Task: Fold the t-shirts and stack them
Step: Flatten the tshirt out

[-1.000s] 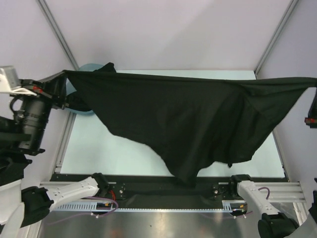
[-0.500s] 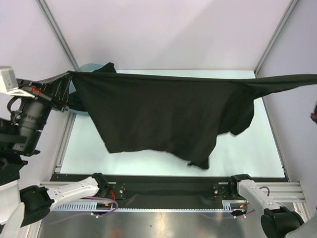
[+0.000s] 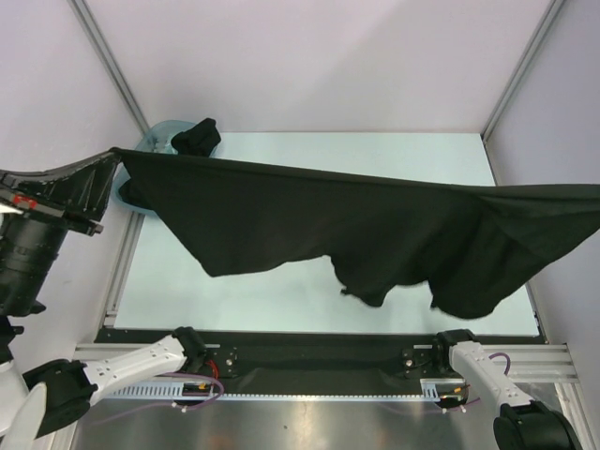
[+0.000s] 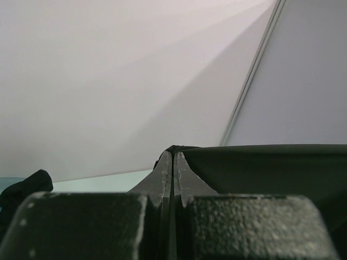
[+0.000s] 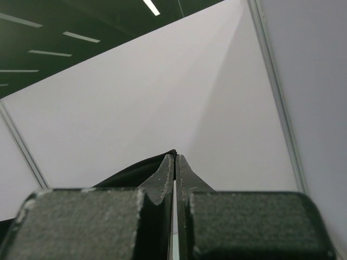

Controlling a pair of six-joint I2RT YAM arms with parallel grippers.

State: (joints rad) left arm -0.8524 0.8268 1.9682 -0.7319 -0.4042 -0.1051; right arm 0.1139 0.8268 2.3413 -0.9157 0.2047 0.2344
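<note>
Large plain black short-sleeved t-shirt [image 3: 356,225] of soft matte cloth is held up in the air, stretched wide across the pale mint table top [image 3: 272,291]; top edge runs taut from back-left to the right border of the overhead view, and the body hangs below it without lying flat anywhere.

Left gripper [image 4: 172,158] has its two dark fingers pressed together with a pinch of the t-shirt edge between the tips; in the overhead view it sits at the far-left end of the taut edge [image 3: 112,157]. Right gripper [image 5: 174,158] is likewise clamped tight on a black cloth corner in its own wrist view; it is outside the overhead view.

Lower hem is uneven: left part hangs fairly smooth, right part sags lower and is bunched, with a fold tucked under.

A crumpled black bundle [image 3: 195,137], probably another shirt, lies on the round teal plastic tub [image 3: 155,141] at the back-left corner, just behind the left gripper.

Step in hand, as I read it: spreading the shirt so it can be laid flat for folding. To do it well: keep both pinches firm and the top edge tight and level; bring both ends down together so the hem lands first; draw the cloth so the bunched right side opens out; keep clear of the tub; release only once the cloth lies flat.
</note>
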